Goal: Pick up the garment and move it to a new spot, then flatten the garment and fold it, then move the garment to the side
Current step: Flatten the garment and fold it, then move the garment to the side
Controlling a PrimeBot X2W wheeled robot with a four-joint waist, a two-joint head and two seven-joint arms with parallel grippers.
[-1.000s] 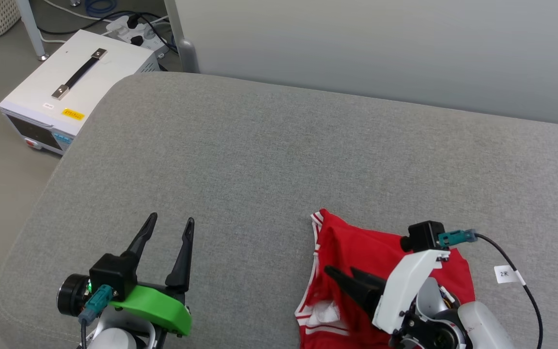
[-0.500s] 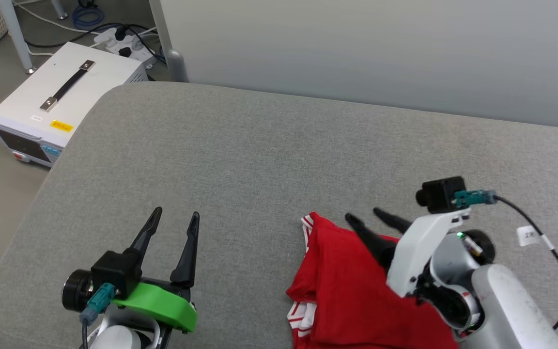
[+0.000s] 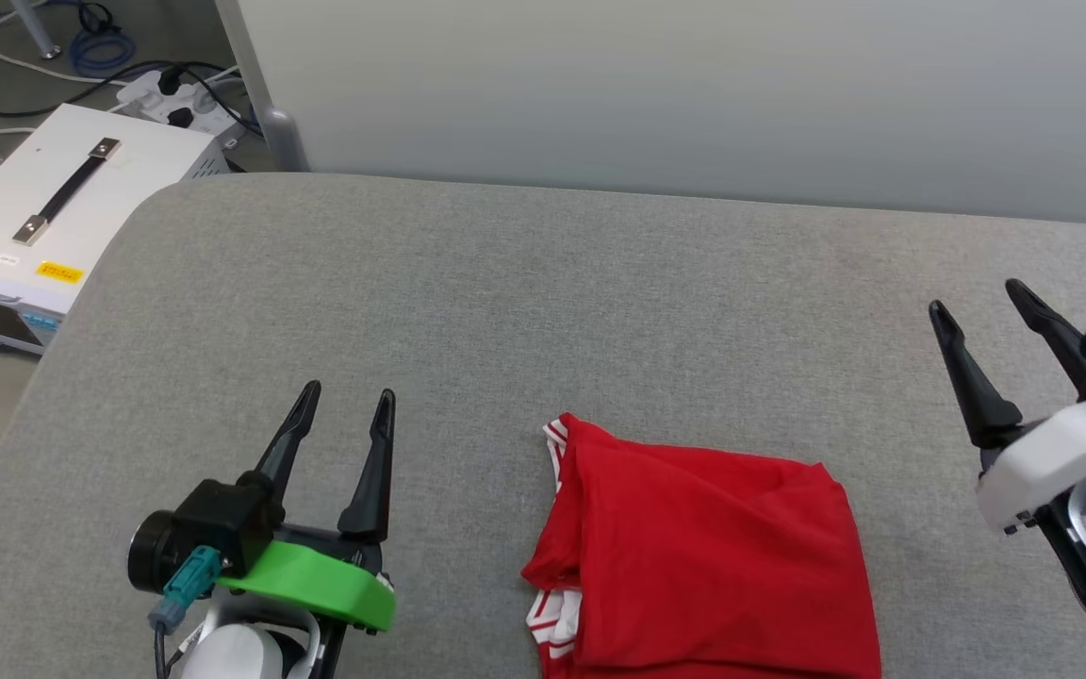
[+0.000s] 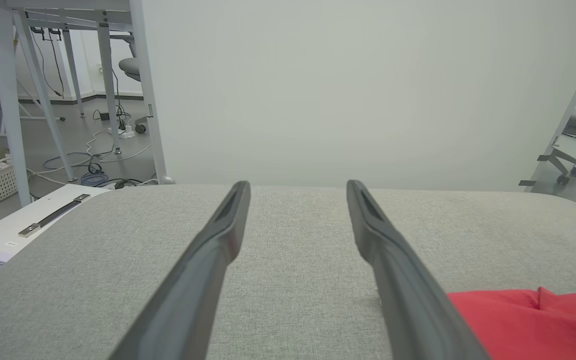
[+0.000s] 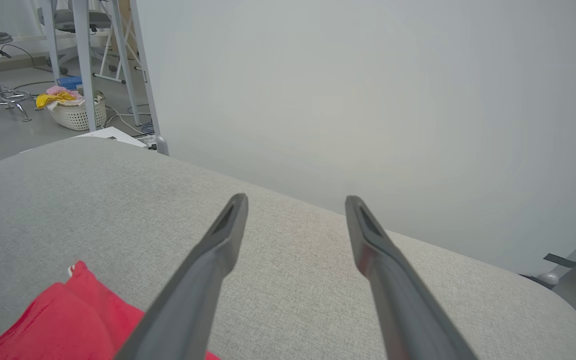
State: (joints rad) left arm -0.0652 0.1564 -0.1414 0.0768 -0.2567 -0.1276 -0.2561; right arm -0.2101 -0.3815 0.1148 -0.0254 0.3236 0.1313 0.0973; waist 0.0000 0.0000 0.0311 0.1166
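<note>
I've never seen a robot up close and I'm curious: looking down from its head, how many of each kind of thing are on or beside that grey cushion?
Red garment: 1
Grippers: 2 (left gripper, right gripper, both open)
White box with a handle: 1
Total: 4

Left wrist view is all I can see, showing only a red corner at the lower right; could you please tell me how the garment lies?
Observer: The garment lies folded on the grey cushion, striped trim at its left edge.
Operator: Where is the right gripper?
Observer: The right gripper is open, right of the garment, not touching it.
Operator: Is the number visible?
Observer: Its upper face is plain red.
</note>
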